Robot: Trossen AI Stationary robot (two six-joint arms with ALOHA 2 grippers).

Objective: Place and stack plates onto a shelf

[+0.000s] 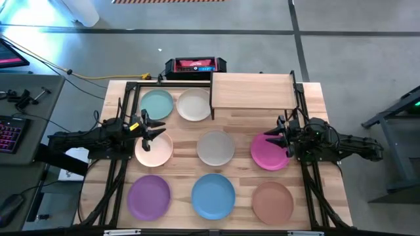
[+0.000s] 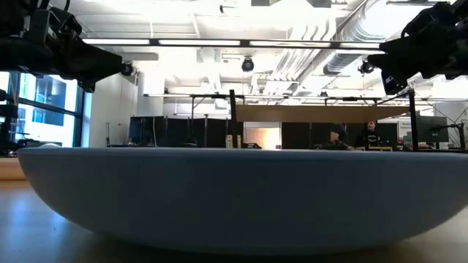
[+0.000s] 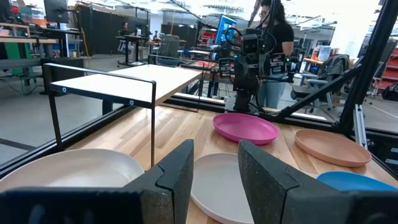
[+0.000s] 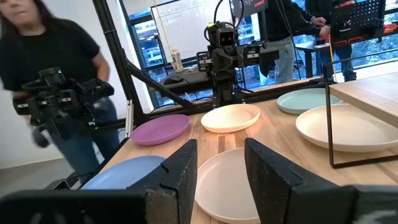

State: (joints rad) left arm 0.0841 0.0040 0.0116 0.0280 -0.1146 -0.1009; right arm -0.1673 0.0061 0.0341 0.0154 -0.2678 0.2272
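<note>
Eight plates lie flat on the butcher-block table: teal [image 1: 157, 103] and cream-white [image 1: 194, 105] at the far side, peach-pink [image 1: 154, 150], grey [image 1: 216, 147] and magenta [image 1: 270, 153] in the middle row, purple [image 1: 149, 196], blue [image 1: 213, 195] and terracotta [image 1: 272, 202] near. The shelf [image 1: 252, 90] stands bare at the far edge. My left gripper [image 1: 155, 128] hangs open over the peach-pink plate's far rim, pointing right toward the grey plate [image 3: 217, 186]. My right gripper [image 1: 275, 137] hangs open over the magenta plate's far-left rim, pointing left toward the grey plate [image 4: 227, 180].
A black and red box [image 1: 195, 65] sits beyond the table's far edge. The shelf's thin black legs [image 3: 153, 121] stand beside the cream-white plate [image 3: 68, 173]. People stand beyond the table [image 4: 56, 68]. The blue plate [image 2: 234, 197] fills the low view.
</note>
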